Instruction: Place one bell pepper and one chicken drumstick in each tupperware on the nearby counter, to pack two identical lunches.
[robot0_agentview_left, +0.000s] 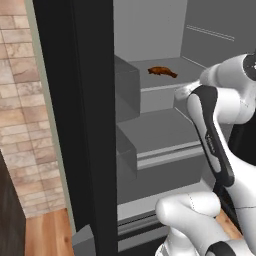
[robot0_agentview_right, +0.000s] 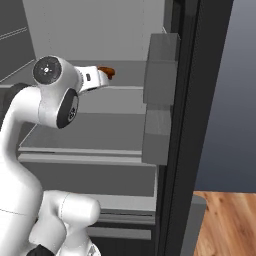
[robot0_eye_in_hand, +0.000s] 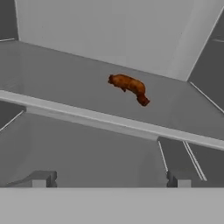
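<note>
**Open gripper faces the drumstick on the fridge shelf**

A long, dark reddish-brown cooked chicken drumstick (robot0_agentview_left: 162, 72) lies alone on a flat grey shelf (robot0_agentview_left: 170, 75) high inside an open grey fridge compartment. It rests on its side toward the far part of that shelf, apart from the back wall and from the pale front lip of the shelf. In the hand view the drumstick (robot0_eye_in_hand: 129, 88) sits beyond the shelf's light front edge, with its thicker end to the left and its narrow end pointing down and to the right.

The white arm with dark joints reaches up from the near side toward that shelf. The gripper (robot0_eye_in_hand: 110, 181) is level with the shelf front and points at the drumstick from the near side; its two small dark fingertips (robot0_eye_in_hand: 43, 179) stand far apart, spread wide, with nothing between them. They are well short of the drumstick and touch nothing.

From the right base view, the arm's white wrist hides most of the drumstick (robot0_agentview_right: 107, 72), leaving only a reddish-brown end visible just past it. A second grey shelf (robot0_agentview_left: 160, 131) lies below the first. Grey box-shaped door bins (robot0_agentview_right: 161, 75) hang on the dark fridge door (robot0_agentview_right: 185, 125) to the right.
</note>
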